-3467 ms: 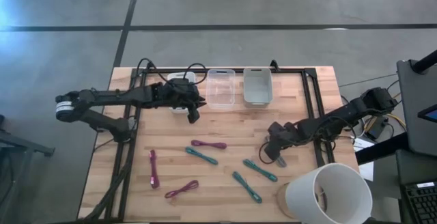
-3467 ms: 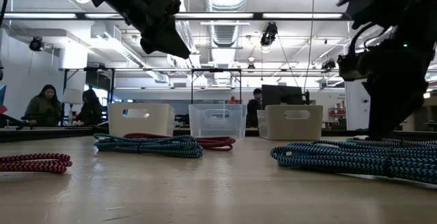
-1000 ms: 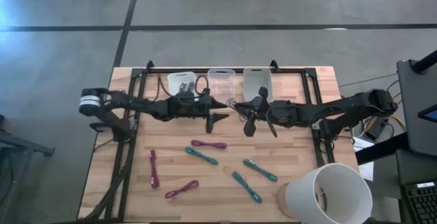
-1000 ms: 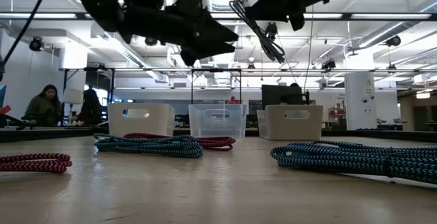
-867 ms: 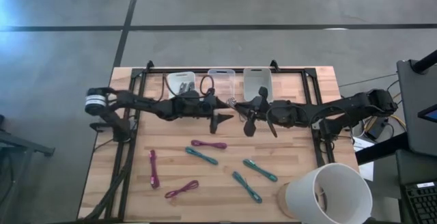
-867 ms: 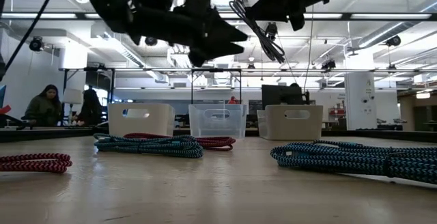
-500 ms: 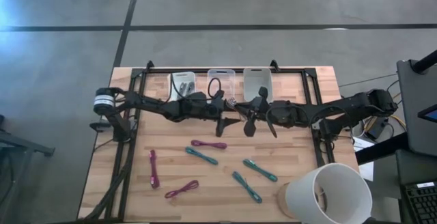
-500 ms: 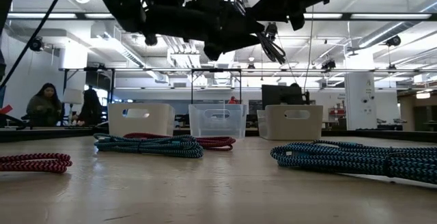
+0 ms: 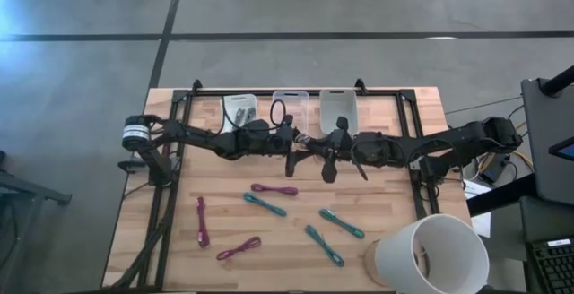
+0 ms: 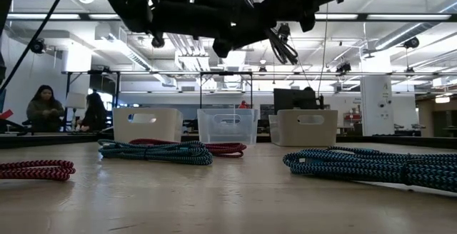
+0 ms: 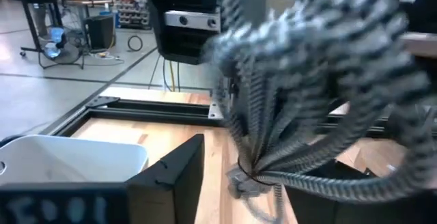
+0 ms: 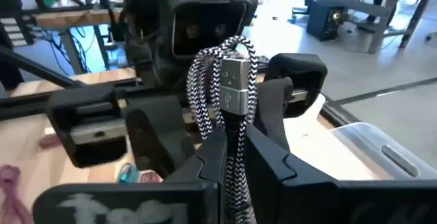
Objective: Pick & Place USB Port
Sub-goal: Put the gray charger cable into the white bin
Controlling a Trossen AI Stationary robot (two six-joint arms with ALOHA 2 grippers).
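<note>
**Wooden bench, two hands meeting over a black-and-white cable**

Wooden planks make up the bench, which carries three small bins along its far edge: a white bin, a clear bin and a grey bin. Coiled teal cables and maroon cables lie spread on the near half, and a white bucket stands at the near right corner.

Both arms reach to the middle, raised above the bench. The right hand is clamped on a braided black-and-white USB cable, its silver plug standing up between the fingers. The left hand faces it, fingers spread on either side of the cable's hanging loops without closing on them.
</note>
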